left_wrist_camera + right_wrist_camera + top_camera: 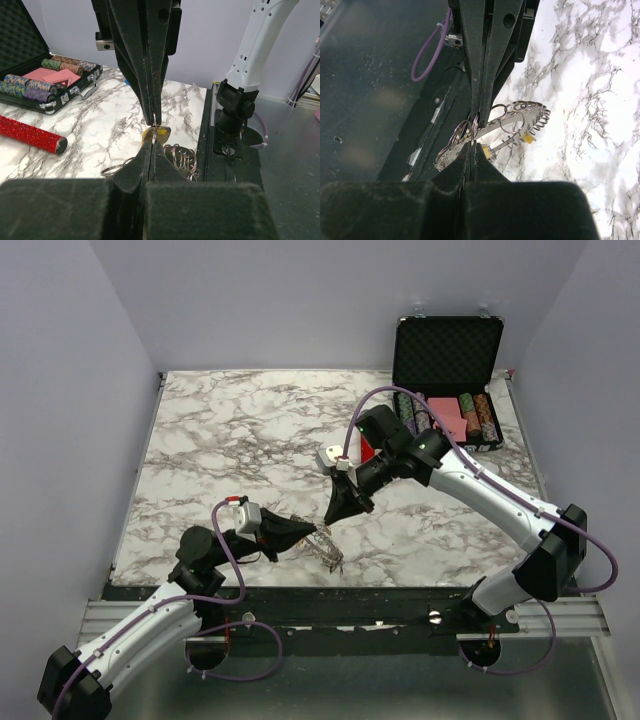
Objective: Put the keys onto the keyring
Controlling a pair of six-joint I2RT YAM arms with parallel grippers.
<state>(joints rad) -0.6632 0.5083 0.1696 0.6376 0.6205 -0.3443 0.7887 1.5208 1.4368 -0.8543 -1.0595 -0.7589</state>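
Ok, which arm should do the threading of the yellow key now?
Right, probably: the right gripper, shut, sits angled sideways at the yellow key, while the left gripper clamps the keyring steady.

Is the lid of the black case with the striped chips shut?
No, the black case stands with its lid up, showing rows of striped poker chips inside.

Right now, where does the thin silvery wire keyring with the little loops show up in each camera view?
Top external: the thin silvery wire keyring is just below centre, by the table's front edge.
Left wrist: low, just right of centre.
Right wrist: centre, a little right.
Shared landmark: the white-and-grey marble tabletop under it.
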